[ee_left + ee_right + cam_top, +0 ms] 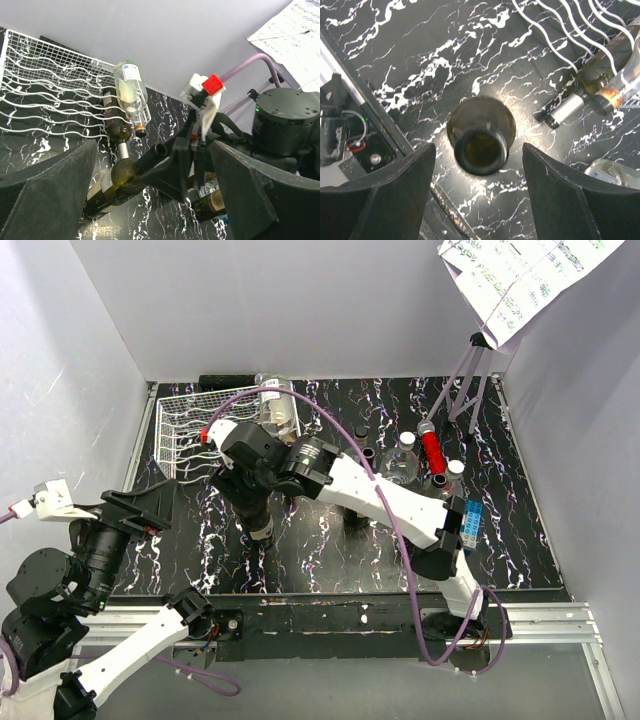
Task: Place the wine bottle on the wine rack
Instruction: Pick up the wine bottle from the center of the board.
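A dark green wine bottle (pixel 481 142) stands upright on the black marbled table, its open mouth facing my right wrist camera. My right gripper (pixel 479 150) hangs over it, open, one finger on each side of the neck with a gap on both sides. From above, this gripper (pixel 257 498) is just in front of the white wire wine rack (pixel 190 425). In the left wrist view the same bottle (pixel 112 182) has the right fingers (pixel 175 167) around its neck. My left gripper (pixel 150 200) is open and holds nothing, near the table's left front (pixel 150 508).
A clear bottle (pixel 131 92) lies on the rack's right end, and a dark bottle with a silver capsule (pixel 580 97) lies under it. Another bottle (pixel 212 202) stands near the right arm. Glass flasks (pixel 405 465) and a red cylinder (pixel 432 448) stand at the back right beside a tripod (pixel 468 380).
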You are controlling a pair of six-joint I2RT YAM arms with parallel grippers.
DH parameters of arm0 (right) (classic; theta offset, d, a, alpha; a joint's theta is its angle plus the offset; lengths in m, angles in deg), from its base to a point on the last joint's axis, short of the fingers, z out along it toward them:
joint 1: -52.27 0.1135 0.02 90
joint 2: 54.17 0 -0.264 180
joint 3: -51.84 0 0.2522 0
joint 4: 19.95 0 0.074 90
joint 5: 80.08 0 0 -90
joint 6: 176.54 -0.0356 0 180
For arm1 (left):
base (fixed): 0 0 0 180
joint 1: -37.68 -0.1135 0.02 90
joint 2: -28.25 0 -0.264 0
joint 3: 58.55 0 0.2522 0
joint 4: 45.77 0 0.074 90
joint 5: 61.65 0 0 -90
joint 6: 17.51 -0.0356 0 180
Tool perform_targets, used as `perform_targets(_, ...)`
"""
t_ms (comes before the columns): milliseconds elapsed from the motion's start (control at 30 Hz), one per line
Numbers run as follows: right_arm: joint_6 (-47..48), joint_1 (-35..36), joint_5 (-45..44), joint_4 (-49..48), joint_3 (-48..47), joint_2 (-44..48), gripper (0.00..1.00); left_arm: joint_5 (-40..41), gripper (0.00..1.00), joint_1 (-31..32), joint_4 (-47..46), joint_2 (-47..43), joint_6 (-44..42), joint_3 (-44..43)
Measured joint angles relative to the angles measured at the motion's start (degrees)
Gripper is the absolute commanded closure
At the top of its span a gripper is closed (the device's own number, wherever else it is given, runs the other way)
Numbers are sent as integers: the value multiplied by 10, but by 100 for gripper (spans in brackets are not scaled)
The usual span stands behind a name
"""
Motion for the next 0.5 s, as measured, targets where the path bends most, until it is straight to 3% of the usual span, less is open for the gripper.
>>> perform_targets(200, 3, 0, -16, -29, -16, -48, 44, -12, 2, 0, 23, -2, 18, 2)
perform_targets(300, 7, 0, -20, -37, -16, -60, 65, -18, 2, 0, 32, -2, 27, 3)
perform_targets(400, 2, 0, -23, -43, -16, -62, 98, -24, 2, 0, 40, -2, 34, 5)
perform_targets(500, 0, 0, -30, -43, -16, -62, 99, -32, 2, 0, 44, -2, 39, 8)
